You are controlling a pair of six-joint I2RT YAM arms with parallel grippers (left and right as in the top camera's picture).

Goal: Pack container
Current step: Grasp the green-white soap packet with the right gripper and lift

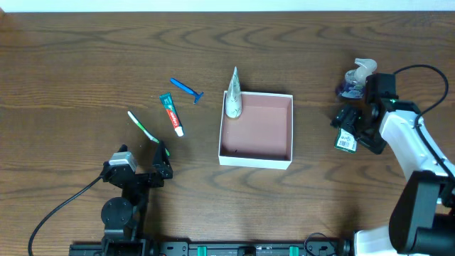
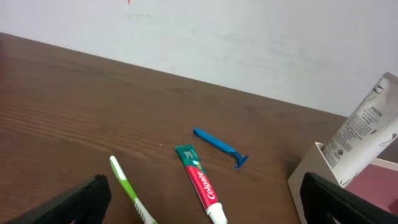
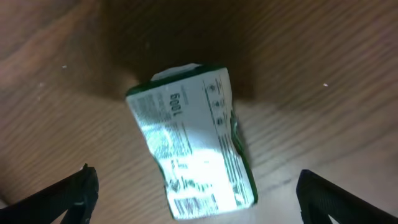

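The container, a shallow white-walled box with a reddish-brown inside, sits at the table's middle. A white tube leans over its far left corner and also shows in the left wrist view. A blue razor, a toothpaste tube and a green-white toothbrush lie left of it. My left gripper is open and empty, near the toothbrush and toothpaste. My right gripper is open over a green-white packet lying on the table.
A clear spray bottle with a purple base stands at the far right, just behind my right arm. The razor lies beyond the toothpaste. The container's white corner is close to my left gripper's right finger.
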